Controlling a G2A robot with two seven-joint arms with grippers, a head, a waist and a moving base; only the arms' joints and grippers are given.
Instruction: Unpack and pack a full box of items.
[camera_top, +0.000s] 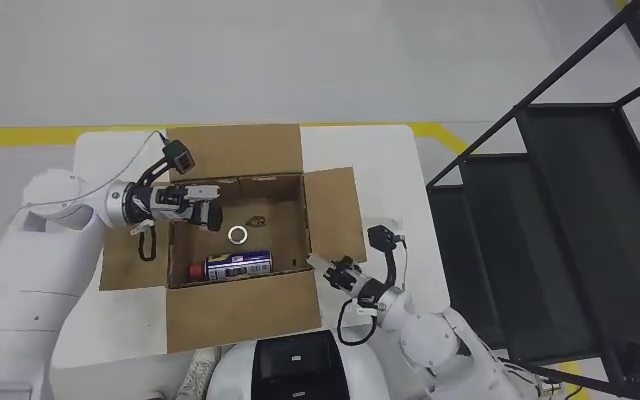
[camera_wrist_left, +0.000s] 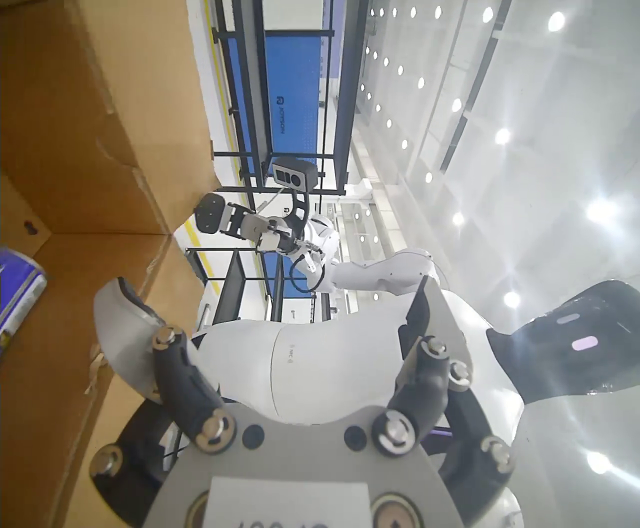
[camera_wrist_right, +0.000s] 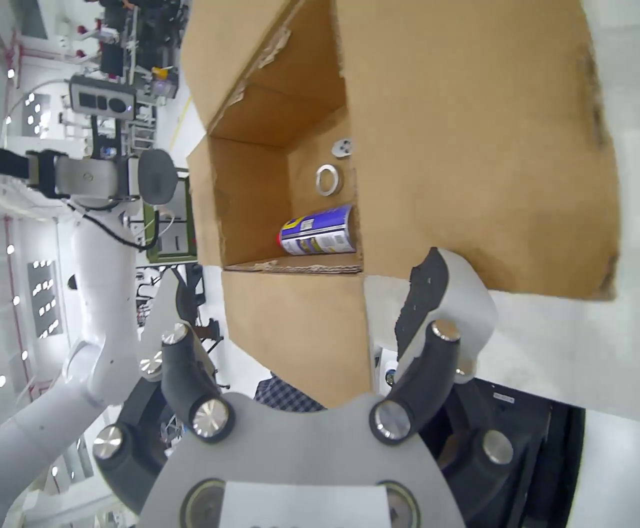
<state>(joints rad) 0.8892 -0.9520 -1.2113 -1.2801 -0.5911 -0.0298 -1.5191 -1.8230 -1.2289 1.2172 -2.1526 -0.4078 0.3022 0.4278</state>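
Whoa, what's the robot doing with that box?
A two-armed robot is working at an open box on a white table. A can, a ring and a small piece lie inside the box. The left end effector is open at the box's left wall, holding nothing. The right end effector is open by the box's near right corner, also empty.

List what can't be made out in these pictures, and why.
The small grey object in the cardboard box: too small in the top view, partly cut by a box flap in the right wrist view; identity unclear.
The ring: too small to tell tape from metal.
The spray can: cut by the picture edge in the left wrist view.
The box floor under the left gripper: covered by it in the top view.
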